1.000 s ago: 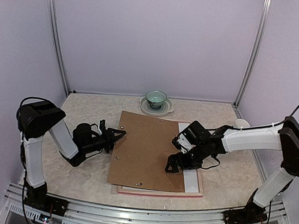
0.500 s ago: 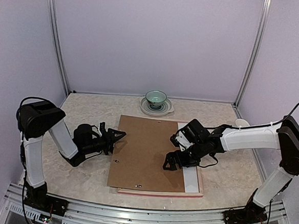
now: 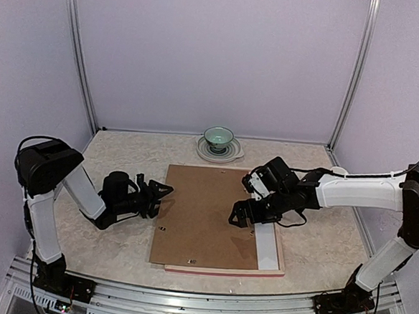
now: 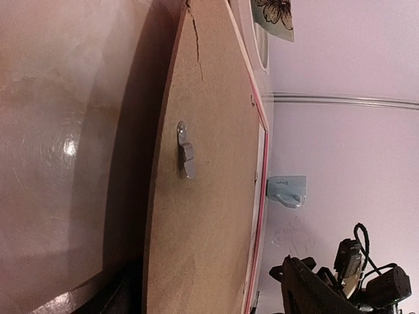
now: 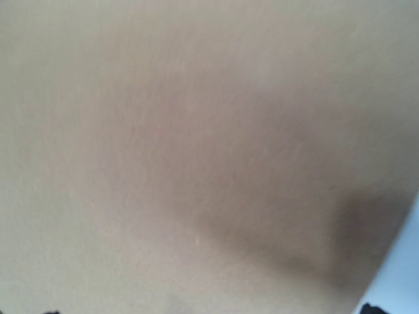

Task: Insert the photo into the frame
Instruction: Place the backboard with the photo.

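Note:
The frame (image 3: 223, 271) lies flat mid-table, showing only a pink rim at its near and right sides. A brown backing board (image 3: 202, 217) covers most of it, and a white strip (image 3: 266, 247) shows along the board's right edge. The photo is hidden. My left gripper (image 3: 161, 195) stands open just left of the board's left edge, holding nothing. In the left wrist view the board (image 4: 209, 131) runs between its dark fingers (image 4: 314, 291), beside the pink rim (image 4: 258, 196). My right gripper (image 3: 243, 213) is open, low over the board's right part; its wrist view is filled by blurred board (image 5: 196, 163).
A green bowl on a plate (image 3: 218, 139) stands at the back centre. A small pale object (image 3: 338, 171) sits at the back right. Small metal clips (image 4: 186, 152) stick up from the board. Walls close in the table on three sides.
The board's raised left edge has come down flat onto the frame. My left gripper has opened off that edge. The right gripper shifted slightly towards the back.

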Robot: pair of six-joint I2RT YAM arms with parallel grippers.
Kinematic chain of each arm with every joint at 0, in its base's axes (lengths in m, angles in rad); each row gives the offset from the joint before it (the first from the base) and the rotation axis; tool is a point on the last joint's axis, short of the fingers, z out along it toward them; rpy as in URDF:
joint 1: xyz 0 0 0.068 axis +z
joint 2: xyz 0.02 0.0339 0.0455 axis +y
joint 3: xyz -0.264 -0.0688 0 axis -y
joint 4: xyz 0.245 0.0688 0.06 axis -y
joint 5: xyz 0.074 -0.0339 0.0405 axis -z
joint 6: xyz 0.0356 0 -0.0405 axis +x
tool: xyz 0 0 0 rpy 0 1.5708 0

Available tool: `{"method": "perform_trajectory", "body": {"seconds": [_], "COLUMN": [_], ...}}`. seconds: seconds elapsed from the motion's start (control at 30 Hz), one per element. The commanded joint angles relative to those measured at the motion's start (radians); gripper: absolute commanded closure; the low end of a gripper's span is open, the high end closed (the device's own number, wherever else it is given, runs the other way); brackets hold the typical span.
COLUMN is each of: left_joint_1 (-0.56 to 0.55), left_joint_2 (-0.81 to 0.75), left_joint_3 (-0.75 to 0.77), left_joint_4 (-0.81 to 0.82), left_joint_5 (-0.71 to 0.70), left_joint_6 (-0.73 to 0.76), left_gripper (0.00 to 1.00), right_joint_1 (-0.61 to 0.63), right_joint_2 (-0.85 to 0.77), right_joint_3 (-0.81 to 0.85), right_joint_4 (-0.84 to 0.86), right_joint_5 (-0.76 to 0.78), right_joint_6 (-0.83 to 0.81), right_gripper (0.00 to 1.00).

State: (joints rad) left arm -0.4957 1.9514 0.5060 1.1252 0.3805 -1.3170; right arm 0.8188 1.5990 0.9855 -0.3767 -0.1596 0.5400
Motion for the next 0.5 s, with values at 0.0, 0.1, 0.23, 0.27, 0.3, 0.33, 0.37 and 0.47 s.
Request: {"method": "perform_trajectory", "body": {"seconds": [0.0,0.1,0.23,0.27,0.3,0.33,0.37,0.47], "left_joint_1": [0.009,0.008,0.002,0.000,-0.003,-0.005,-0.008,-0.012], "left_joint_2": [-0.059,-0.086,-0.102,-0.103,-0.106,-0.106,-0.107,-0.104], "left_joint_3": [0.028,0.057,0.101,0.112,0.123,0.133,0.138,0.148], "left_joint_4": [-0.136,-0.222,-0.328,-0.356,-0.383,-0.401,-0.409,-0.412], "left_joint_5": [-0.010,-0.016,-0.021,-0.023,-0.026,-0.027,-0.030,-0.027], "left_joint_6": [0.078,0.121,0.173,0.184,0.197,0.206,0.212,0.214], "left_gripper": [0.29,0.29,0.29,0.28,0.28,0.28,0.28,0.28], "right_joint_1": [-0.044,-0.111,-0.180,-0.190,-0.197,-0.204,-0.212,-0.237], "right_joint_2": [-0.087,-0.126,-0.148,-0.146,-0.143,-0.140,-0.138,-0.130], "right_joint_3": [-0.009,-0.051,-0.101,-0.108,-0.114,-0.120,-0.129,-0.152], "right_joint_4": [-0.001,0.013,0.021,0.021,0.020,0.022,0.028,0.053], "right_joint_5": [0.109,0.128,0.141,0.146,0.149,0.152,0.151,0.137], "right_joint_6": [0.057,0.109,0.148,0.152,0.156,0.162,0.173,0.205], "right_gripper": [0.01,0.01,0.01,0.01,0.01,0.01,0.01,0.01]}}
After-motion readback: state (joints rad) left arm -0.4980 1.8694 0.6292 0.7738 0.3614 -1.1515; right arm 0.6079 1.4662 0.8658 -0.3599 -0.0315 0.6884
